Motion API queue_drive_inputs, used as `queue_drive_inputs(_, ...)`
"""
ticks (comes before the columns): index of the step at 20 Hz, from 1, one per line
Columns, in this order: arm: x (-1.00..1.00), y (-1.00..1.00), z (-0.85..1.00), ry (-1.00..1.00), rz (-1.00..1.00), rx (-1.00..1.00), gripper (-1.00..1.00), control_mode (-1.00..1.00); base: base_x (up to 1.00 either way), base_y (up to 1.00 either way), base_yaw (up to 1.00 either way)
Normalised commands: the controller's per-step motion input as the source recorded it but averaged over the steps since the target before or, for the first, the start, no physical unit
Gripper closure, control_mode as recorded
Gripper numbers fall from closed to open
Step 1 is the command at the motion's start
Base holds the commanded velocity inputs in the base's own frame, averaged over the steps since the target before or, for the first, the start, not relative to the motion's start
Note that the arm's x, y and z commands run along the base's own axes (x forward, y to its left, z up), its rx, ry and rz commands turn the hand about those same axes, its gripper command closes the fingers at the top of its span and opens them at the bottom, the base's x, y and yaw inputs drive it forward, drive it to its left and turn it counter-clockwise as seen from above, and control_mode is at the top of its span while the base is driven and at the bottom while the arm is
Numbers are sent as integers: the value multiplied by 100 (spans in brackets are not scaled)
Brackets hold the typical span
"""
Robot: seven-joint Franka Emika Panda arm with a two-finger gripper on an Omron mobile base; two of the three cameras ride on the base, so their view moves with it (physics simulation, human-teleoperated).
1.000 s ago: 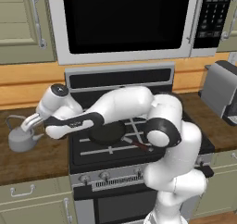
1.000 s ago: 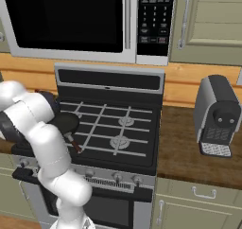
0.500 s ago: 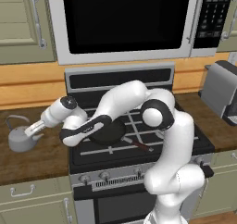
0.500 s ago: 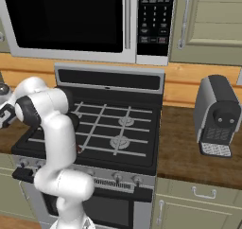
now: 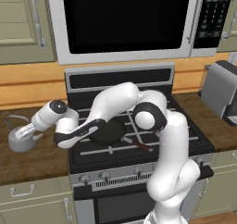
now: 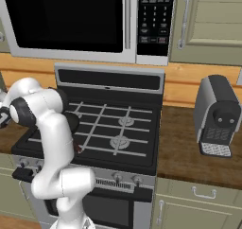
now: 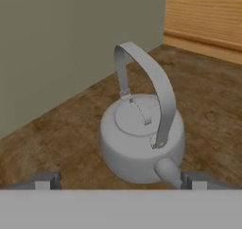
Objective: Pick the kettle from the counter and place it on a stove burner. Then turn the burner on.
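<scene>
This is a home kitchen, rendered rather than photographed. A black gas stove [image 6: 101, 128] with grate bars and round burner heads sits in the middle, a row of knobs [image 6: 124, 179] along its front and an oven door below. Above it hangs a built-in microwave [image 5: 125, 21] with a keypad [image 6: 152, 15]. Beige-olive cabinets [image 6: 212, 24] with metal handles flank it, over a light wood backsplash [image 6: 189, 83]. A dark brown wood-grain surface [image 6: 198, 159] runs on both sides of the stove above matching drawers. A grey coffee machine [image 6: 216, 114] stands on the right, a small metal kettle [image 7: 142, 138] on the left, and a black frying pan [image 5: 109, 130] on the stove.
</scene>
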Motion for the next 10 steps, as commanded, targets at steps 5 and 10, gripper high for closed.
queue_drive_inputs(5,30,-7,3,0,0,1,-100,-100,0,0,0)
queue_drive_inputs(10,40,-2,25,9,-2,3,-100,-100,0,0,0)
